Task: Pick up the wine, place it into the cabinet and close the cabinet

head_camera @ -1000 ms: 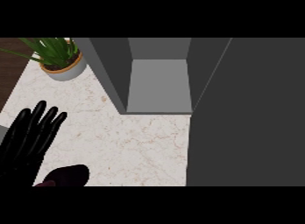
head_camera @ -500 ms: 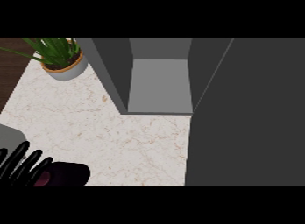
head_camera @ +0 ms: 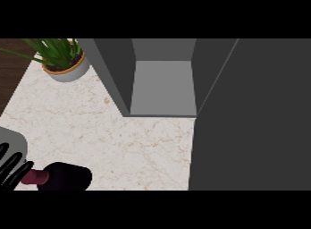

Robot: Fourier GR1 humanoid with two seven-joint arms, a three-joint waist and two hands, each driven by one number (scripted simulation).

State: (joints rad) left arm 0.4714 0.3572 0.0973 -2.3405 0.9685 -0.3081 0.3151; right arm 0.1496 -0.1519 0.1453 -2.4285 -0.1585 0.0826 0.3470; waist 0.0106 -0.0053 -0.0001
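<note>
Wine standing on bench, well before open cabinet. Left hand hovering beside its neck, fingers spread, apparently not gripping. Pick-up step pending: next needing fingers closing round bottle.

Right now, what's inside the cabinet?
The open cabinet shows only bare grey walls and floor, nothing on it. Its right part is in view too. The wine is on the counter.

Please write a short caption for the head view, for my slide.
Left hand beside the wine bottle on the counter, with the cabinet open.
</note>
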